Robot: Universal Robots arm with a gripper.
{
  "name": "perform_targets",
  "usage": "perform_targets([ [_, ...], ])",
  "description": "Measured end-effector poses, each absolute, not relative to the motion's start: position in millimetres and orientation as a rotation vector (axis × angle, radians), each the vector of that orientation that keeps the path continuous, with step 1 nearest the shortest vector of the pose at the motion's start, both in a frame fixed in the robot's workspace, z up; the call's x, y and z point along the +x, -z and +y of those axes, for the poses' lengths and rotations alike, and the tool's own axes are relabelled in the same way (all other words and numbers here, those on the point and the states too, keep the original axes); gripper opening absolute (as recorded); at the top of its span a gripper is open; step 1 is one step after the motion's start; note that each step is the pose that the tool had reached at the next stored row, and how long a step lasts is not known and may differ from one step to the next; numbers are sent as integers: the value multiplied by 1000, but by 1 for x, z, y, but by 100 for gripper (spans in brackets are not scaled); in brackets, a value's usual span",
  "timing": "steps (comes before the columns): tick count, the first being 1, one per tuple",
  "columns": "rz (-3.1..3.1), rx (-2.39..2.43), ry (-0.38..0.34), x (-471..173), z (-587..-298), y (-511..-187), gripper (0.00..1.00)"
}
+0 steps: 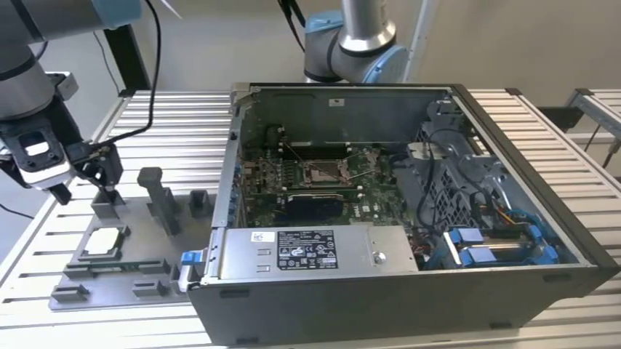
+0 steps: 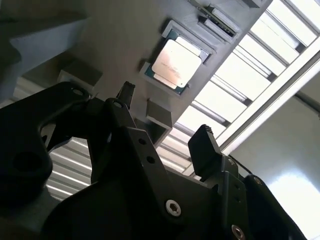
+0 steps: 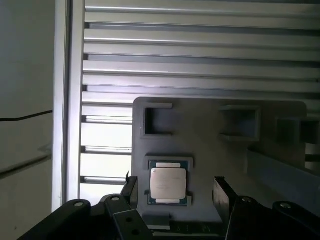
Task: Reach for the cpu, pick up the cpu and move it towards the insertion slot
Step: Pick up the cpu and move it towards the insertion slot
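Exterior view: black gripper [image 1: 84, 187] over grey plastic fixture tray [image 1: 145, 251]; silver square cpu [image 1: 105, 243] in its pocket; metal-framed insertion slot [image 1: 325, 172] well apart.
Second wrist view: fingers [image 2: 204, 145] spread, holding nothing; cpu [image 2: 176, 62] beyond them.
First wrist view: cpu [image 3: 168, 183] untouched.

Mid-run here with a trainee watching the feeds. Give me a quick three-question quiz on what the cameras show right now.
1. True or false: the gripper is shut on the cpu.
2. Fill in: the insertion slot sits inside the open ____.
3. Where does the cpu lie? A in the insertion slot; B in a recess of the grey fixture tray; C held in the gripper.

Key: 1 false, the gripper is open above the chip; 2 computer case; 3 B.
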State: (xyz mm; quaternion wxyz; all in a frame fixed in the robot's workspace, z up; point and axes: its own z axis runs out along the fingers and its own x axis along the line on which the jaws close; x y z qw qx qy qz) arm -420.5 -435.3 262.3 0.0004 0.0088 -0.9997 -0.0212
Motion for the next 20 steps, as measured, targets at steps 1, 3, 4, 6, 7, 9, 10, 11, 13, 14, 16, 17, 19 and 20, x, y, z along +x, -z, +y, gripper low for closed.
perform_targets([
  [1,-3140,28,66,-420,-435,-261,100],
  [3,-3140,28,66,-421,-435,-258,100],
  [4,-3140,28,66,-421,-436,-256,100],
  [6,-3140,28,66,-421,-437,-253,100],
  [7,-3140,28,66,-421,-438,-252,100],
  [9,-3140,28,67,-420,-440,-248,100],
  [10,-3139,28,66,-421,-442,-246,100],
  [11,-3140,28,66,-421,-443,-244,100],
  [13,-3139,28,66,-421,-445,-241,100],
  [14,-3140,28,67,-421,-446,-239,100],
  [16,-3140,28,67,-420,-448,-236,100],
  [17,-3140,28,67,-421,-448,-235,100],
  [19,-3140,28,66,-421,-449,-232,100],
  [20,-3140,28,66,-421,-449,-231,100],
])
